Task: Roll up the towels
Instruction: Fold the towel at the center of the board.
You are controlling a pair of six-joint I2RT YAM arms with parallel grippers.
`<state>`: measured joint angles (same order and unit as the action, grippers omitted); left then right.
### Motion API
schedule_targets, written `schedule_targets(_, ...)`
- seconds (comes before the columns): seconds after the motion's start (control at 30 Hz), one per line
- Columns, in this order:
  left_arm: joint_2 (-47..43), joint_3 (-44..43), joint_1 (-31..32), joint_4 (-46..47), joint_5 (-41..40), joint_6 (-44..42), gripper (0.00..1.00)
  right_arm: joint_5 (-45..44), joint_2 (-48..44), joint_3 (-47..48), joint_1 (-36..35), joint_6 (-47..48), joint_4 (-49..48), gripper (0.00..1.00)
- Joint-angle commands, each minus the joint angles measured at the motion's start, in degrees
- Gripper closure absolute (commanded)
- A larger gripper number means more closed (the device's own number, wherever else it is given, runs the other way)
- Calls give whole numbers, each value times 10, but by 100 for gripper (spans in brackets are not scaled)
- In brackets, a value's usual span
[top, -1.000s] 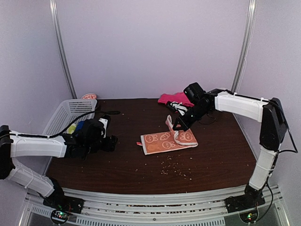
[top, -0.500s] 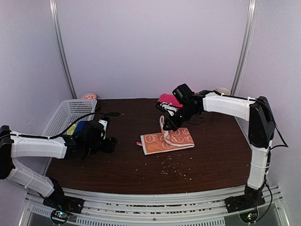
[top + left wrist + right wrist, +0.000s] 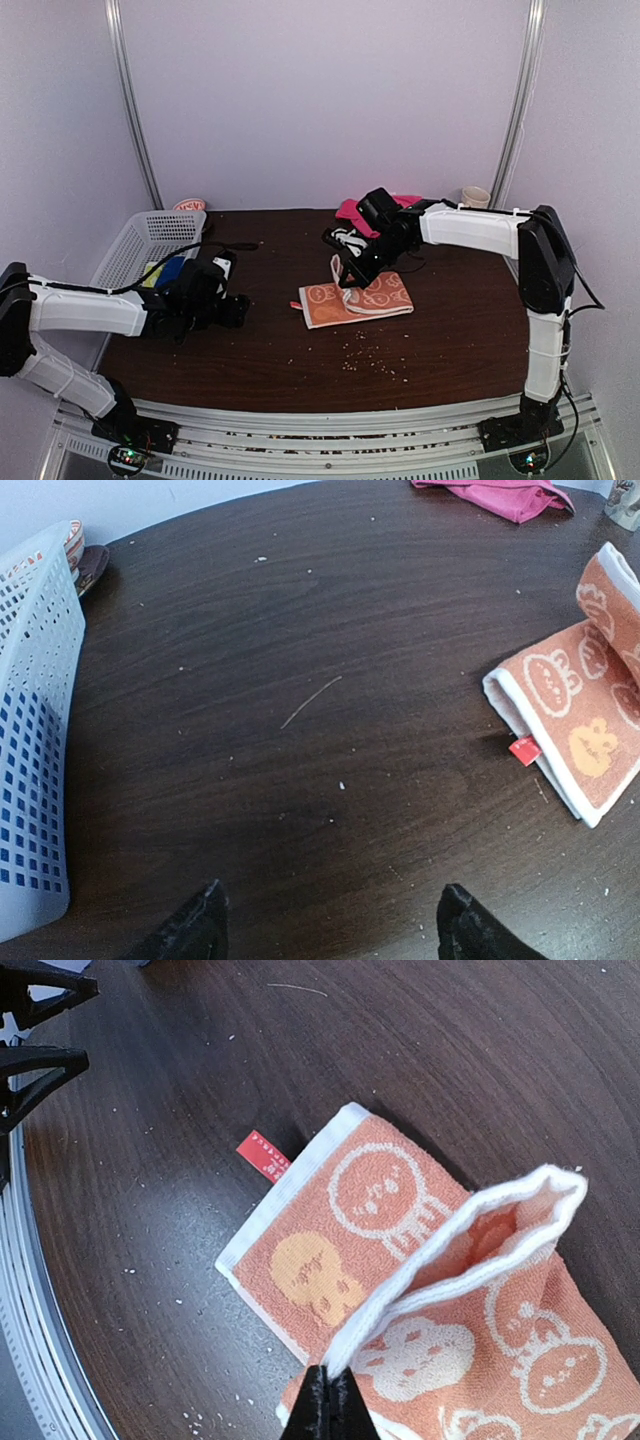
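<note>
Mid-roll on the orange towel [image 3: 355, 298], lying near the middle of the tabletop [image 3: 300, 360], a little toward the far edge. Right jaws, at the tip of the right arm [image 3: 470, 228], closed tight on the towel's right-hand end. That end lifted and curled back over the flat part, clearest from the right wrist. Opposite end, with its red tag [image 3: 262, 1153], lying flat on the wood.

Pink towel [image 3: 350, 208] bunched at the far edge, not yet rolled. Left jaws spread wide and empty, low near the left edge beside the white basket [image 3: 140, 245], well apart from both cloths.

Next, by the look of it: bring the pinched end down and across toward the tagged end, tucking it under to get a tight curl rather than a plain fold. Perhaps worth pinning the flat end with the left jaws against sliding. Then the pink towel.
</note>
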<state>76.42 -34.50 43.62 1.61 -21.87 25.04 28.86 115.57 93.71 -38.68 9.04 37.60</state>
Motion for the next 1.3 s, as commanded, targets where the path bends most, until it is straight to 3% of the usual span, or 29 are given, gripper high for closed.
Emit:
schedule_targets(0.0, 4, -10, 3, 23, -3, 4, 27, 24, 7, 29, -6, 7, 6, 100)
schedule_targets(0.43, 17, -13, 3, 31, 2, 6, 27, 57, 30, 59, -17, 47, 67, 100)
schedule_targets(1.2, 19, -2, 3, 39, 4, 10, 25, 36, 72, 70, -23, 5, -14, 100)
schedule_targets(1.27, 19, -2, 3, 39, 4, 10, 23, 46, 75, 73, -24, 5, -14, 95)
